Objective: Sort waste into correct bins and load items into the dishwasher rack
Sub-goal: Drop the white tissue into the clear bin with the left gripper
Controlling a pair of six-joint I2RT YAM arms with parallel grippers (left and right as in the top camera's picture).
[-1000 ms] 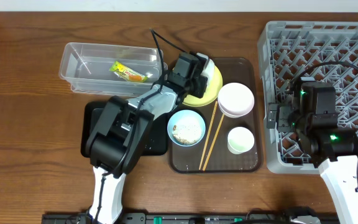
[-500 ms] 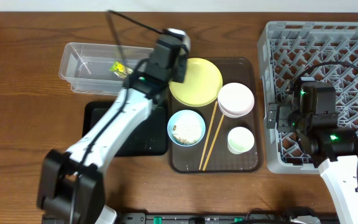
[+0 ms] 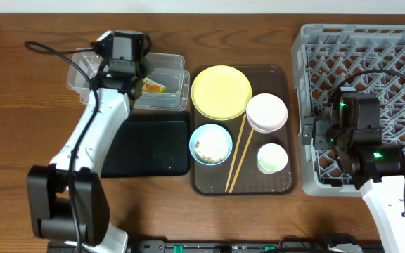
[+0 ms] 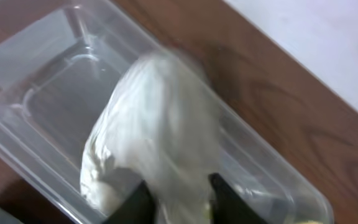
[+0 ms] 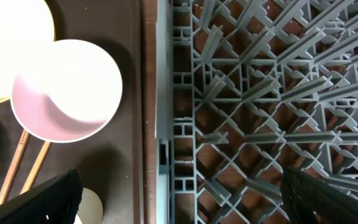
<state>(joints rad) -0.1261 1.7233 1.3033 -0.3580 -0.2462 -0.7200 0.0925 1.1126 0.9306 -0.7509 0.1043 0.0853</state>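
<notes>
Brown wooden table (image 3: 20,140), and the grey dishwasher rack (image 3: 371,49) fills its right side. The right gripper (image 5: 185,196) hovers over the rack's left edge, jaws spread wide, nothing in them. In the centre, the brown tray (image 3: 280,184) carries the yellow plate (image 3: 221,91). Top left sits the clear bin (image 4: 55,68), with the left gripper (image 4: 179,200) above it, jaws opening to release a crumpled white wad (image 4: 154,124).

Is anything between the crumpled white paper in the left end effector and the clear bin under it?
Nothing visible. The left end effector is releasing the crumpled paper above the open clear bin; one wrapper lies inside, to the side.
</notes>
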